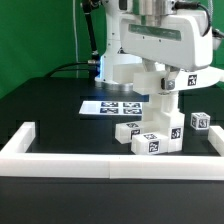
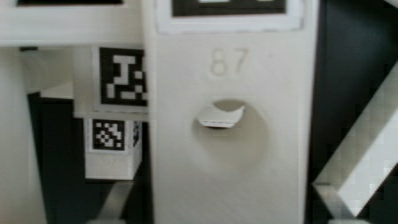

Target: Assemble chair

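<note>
Directly under the pincer point(image 1: 165, 72) stands the chair point(image 1: 160, 125), partly built. It is a cluster of white blocks on the black table point(image 1: 50, 115) with a column rising out of it. At the column's top a short bar point(image 1: 188, 78) with black-and-white tags sits right against the pincer's underside and reaches out to the exterior view's right of it. The arm's broad white hand covers the fingers in that view, so I cannot tell whether the pincer is clamped on the bar, merely touching it, or standing apart (the wrist view shows no fingertips clearly either). Close before the wrist camera a long white slab point(image 2: 231, 150) fills most of the picture. It bears a faint raised number and, near it, a round hole point(image 2: 221, 112) with something small and white lodged in it. Just beside the slab, on another white part, are two tags point(image 2: 119, 78) in a row along the slab's length. Lower than the pincer and to the exterior view's right of it, a loose block point(image 1: 200, 120) rests on the table, near the chair but apart from it. Lower and to the exterior view's left of the pincer, the marker board point(image 1: 108, 106) lies flat. A long white wall point(image 1: 100, 160) runs across nearer the camera than the pincer.
</note>
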You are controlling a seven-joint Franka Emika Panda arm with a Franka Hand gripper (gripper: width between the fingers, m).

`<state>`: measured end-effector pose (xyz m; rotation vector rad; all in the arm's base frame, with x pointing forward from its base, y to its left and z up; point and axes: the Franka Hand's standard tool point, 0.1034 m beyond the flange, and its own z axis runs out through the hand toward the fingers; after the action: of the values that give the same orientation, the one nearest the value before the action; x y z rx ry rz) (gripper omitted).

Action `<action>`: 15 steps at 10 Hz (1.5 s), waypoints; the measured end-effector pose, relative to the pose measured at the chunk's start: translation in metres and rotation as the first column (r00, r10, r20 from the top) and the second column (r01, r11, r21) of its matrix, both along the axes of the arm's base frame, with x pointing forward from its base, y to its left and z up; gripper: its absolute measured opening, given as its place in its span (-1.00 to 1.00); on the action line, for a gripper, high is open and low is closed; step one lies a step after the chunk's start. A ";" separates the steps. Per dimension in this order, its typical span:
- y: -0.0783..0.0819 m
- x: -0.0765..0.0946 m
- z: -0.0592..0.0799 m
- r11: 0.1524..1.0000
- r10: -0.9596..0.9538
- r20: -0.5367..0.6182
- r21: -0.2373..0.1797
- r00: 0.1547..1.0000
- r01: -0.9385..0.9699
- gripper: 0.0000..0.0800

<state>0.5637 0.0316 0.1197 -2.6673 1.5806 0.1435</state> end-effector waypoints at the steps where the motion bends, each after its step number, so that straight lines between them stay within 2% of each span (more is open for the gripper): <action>1: 0.000 0.000 0.000 1.000 -0.007 -0.001 0.000 1.000 0.007 -0.27; 9: 0.003 -0.001 -0.003 0.999 -0.032 -0.008 -0.004 0.999 0.032 -0.27; 15: 0.003 -0.006 -0.014 1.000 -0.027 -0.027 -0.011 0.999 0.027 -0.27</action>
<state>0.5581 0.0342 0.1057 -2.6614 1.6286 0.1713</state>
